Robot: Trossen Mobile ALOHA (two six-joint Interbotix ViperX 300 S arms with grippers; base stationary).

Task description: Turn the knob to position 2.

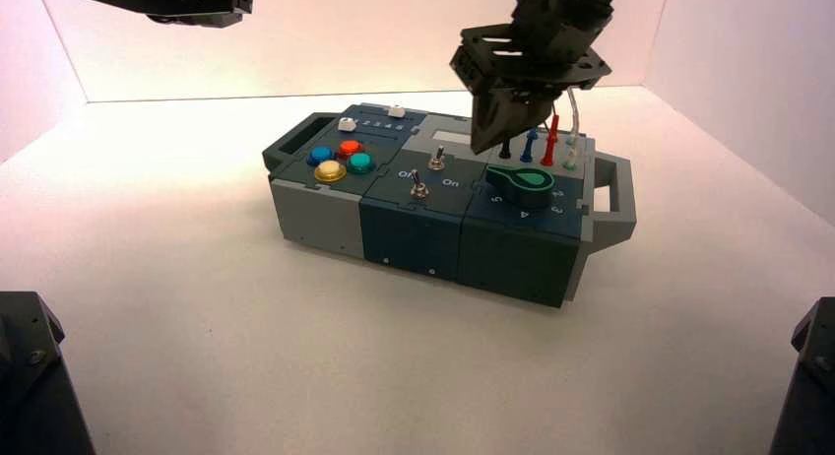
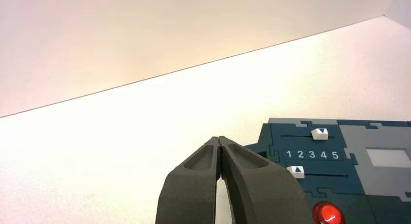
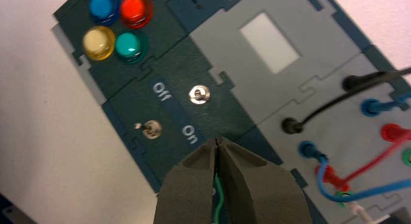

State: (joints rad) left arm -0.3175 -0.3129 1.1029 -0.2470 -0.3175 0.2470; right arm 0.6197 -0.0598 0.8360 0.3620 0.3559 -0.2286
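Overhead, one right gripper [image 1: 492, 130], clenched empty, near one green-topped knob [image 1: 527, 184].

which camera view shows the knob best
The high view: the dark knob with its green pointer top sits there in full view. The right wrist view shows only a green sliver between the right gripper's fingers; the left wrist view does not show it.

The robot's black arms end in tapering, wedge-shaped dark gripper fingers [image 2: 196, 185] with angular, faceted recesses.
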